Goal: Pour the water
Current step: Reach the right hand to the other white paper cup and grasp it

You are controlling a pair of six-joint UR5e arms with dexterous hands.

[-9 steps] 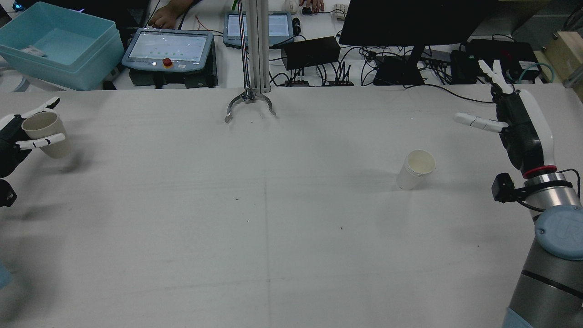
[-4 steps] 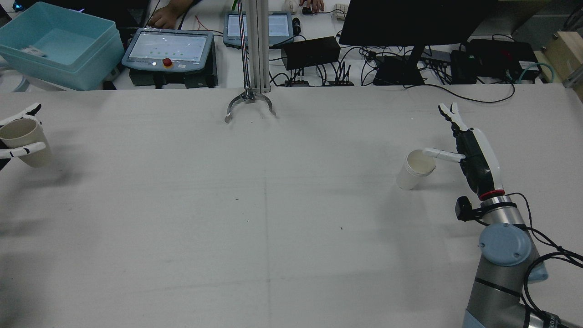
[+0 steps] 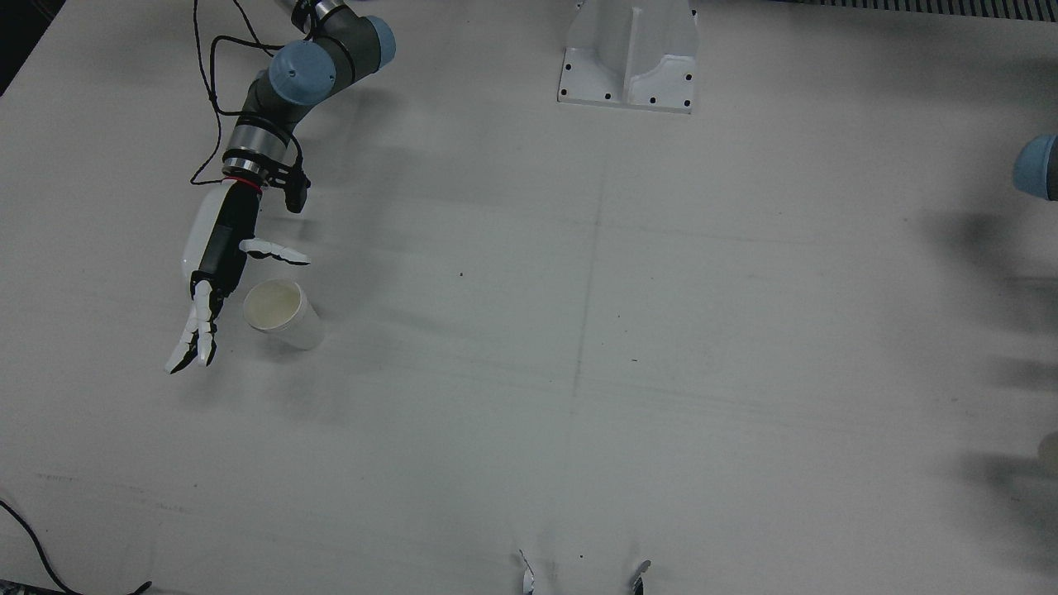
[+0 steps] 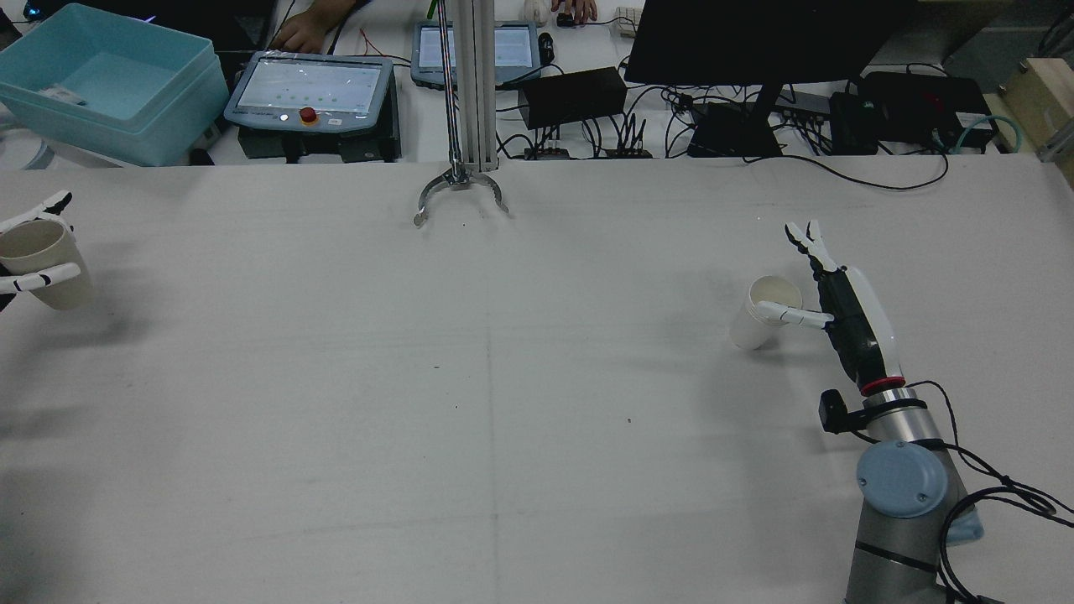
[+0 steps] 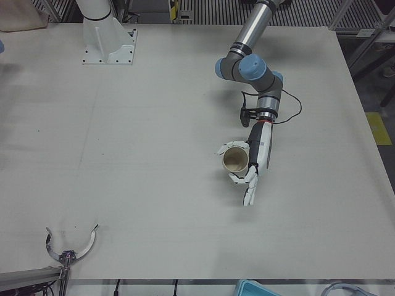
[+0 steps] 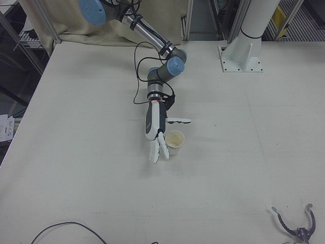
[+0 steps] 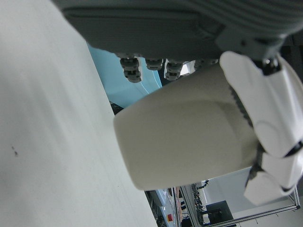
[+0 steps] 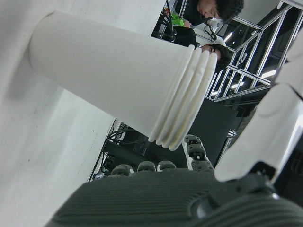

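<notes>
A tan paper cup is in my left hand at the table's far left edge, slightly tilted. The hand's fingers wrap it in the left-front view, where the cup shows its open mouth. The left hand view shows the cup close up. A white cup stands on the table at the right. In the right hand view it looks like nested cups. My right hand is open beside it, thumb by the rim and fingers straight. The front view shows that hand and cup.
A metal clamp on a post stands at the table's far middle edge. Beyond the table are a blue bin, two pendants, a monitor and cables. A white pedestal stands at the robot's side.
My right hand came down and in toward the white cup, from well right of it to beside it. My left hand moved left with the tan cup, then held still.
</notes>
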